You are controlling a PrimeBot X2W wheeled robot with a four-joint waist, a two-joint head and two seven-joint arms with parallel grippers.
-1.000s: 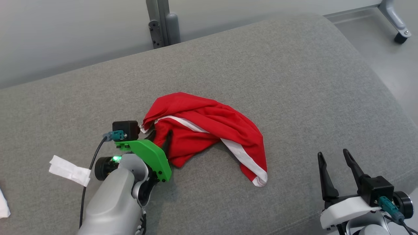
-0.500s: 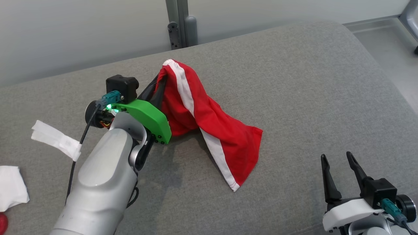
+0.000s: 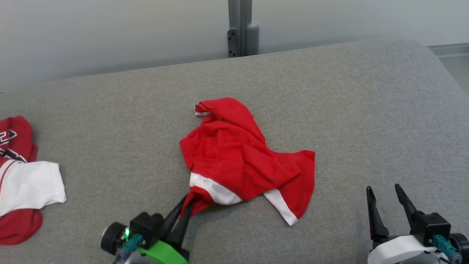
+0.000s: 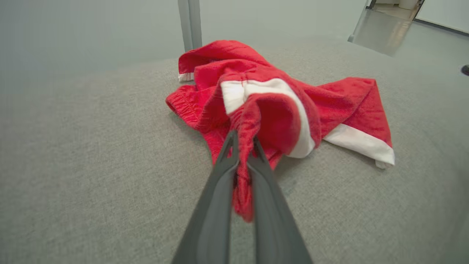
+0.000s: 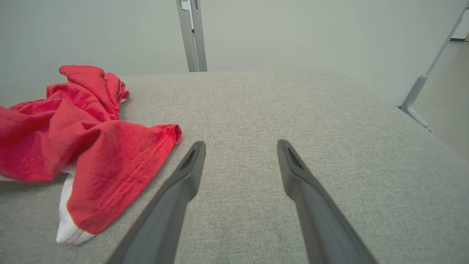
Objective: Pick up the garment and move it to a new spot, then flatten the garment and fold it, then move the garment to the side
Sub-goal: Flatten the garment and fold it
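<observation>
Swung round since half a second ago, the head camera now has the grey post [image 3: 240, 29] near the middle of its top edge and a heap of red and white clothes [image 3: 25, 183] at its left edge. The left arm has drawn back to the bottom of that view, and the red garment [image 3: 242, 161], which stood up in a peak then, now lies low and spread on the grey fabric-covered table [image 3: 348, 110]. The left jaws are closed tight on a bunched red fold at the garment's near edge. In the left wrist view the two dark fingers [image 4: 216, 205] run side by side with a strip of red cloth squeezed between them and a short tail hanging below the pinch. From there the garment [image 4: 271, 110] rises a little off the table before settling into loose folds, with a white band across its near side and a white-edged corner [image 3: 289, 220] pointing toward the robot's right. A gathered hem shows along its left side, and a small white-trimmed flap lies at its far end, toward the post. The right jaws stand wide with nothing between them, their fingers [image 5: 176, 198] hovering over bare table, near the garment's [image 5: 73, 146] right corner but apart from it. A green mount [image 3: 161, 253] shows behind the left fingers [image 3: 175, 216].
</observation>
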